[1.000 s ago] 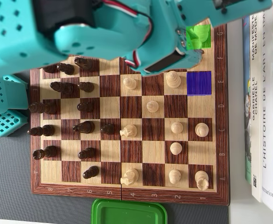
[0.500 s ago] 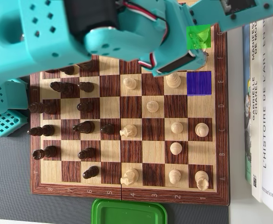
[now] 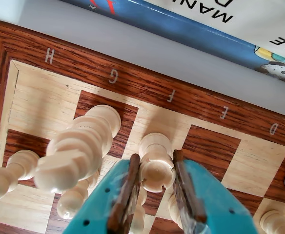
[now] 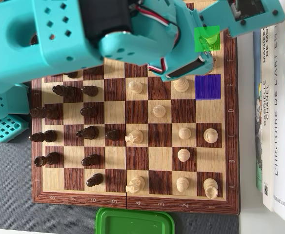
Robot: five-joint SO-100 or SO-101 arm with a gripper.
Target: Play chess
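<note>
Since the earlier frames, the arm has lowered slightly. Gripper (image 3: 154,168) brackets a white rook (image 3: 155,163), jaws just beside its head; actual grasp cannot be confirmed. Risk: a left finger (image 3: 125,192) may topple the adjacent taller white piece (image 3: 79,148).

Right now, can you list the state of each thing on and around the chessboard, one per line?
Claw: open, its fingers on either side of a white piece.
White piece between the fingers: upright on its square.
Tall white piece: upright beside it.
Black pieces: standing.
Green container: lid on.
Books: closed, lying flat.
</note>
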